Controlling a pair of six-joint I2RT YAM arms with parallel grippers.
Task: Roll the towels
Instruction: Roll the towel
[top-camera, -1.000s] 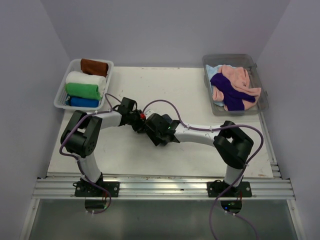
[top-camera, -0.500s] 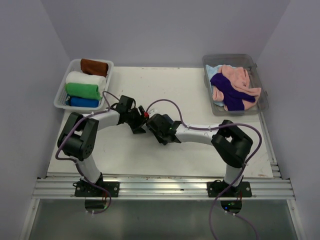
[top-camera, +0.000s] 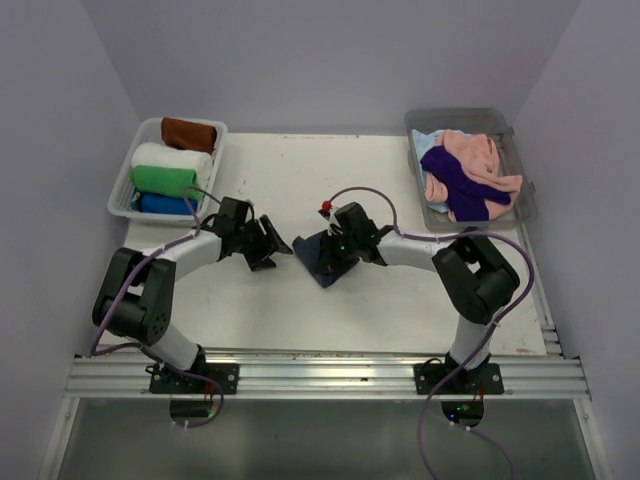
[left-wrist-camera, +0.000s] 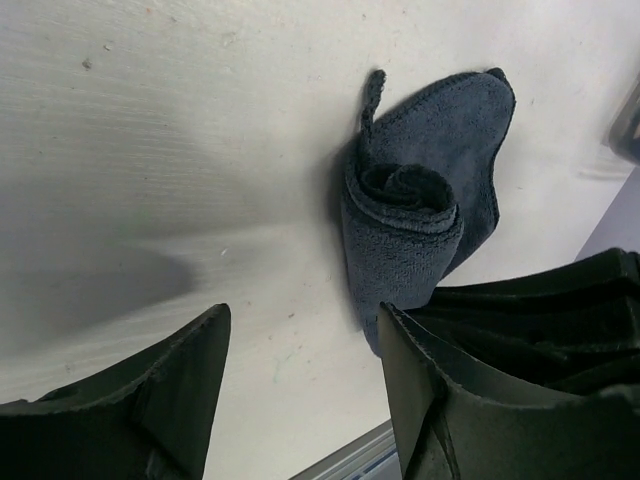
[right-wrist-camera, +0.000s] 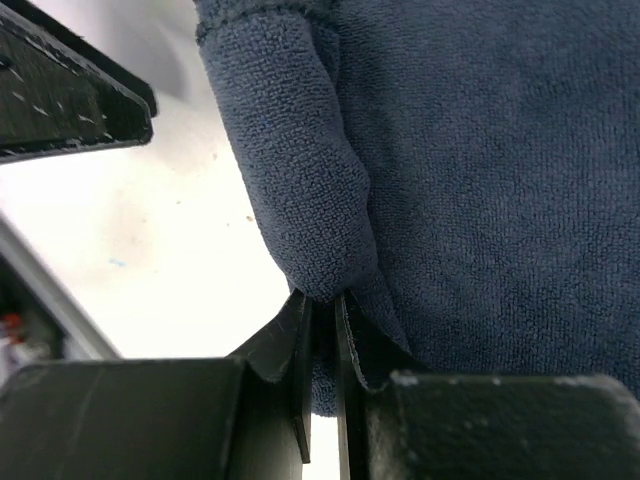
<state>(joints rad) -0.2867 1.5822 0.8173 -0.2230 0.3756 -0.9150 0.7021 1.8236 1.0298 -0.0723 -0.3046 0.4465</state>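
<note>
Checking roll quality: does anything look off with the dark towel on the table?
Yes: the dark blue towel is only partly rolled, a flat flap trailing past the coil; the right gripper pinches its fabric.

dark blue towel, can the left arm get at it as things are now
Probably yes: the left gripper is open and faces the dark blue towel across bare table, nothing between; the right gripper pinches its far side.
</note>
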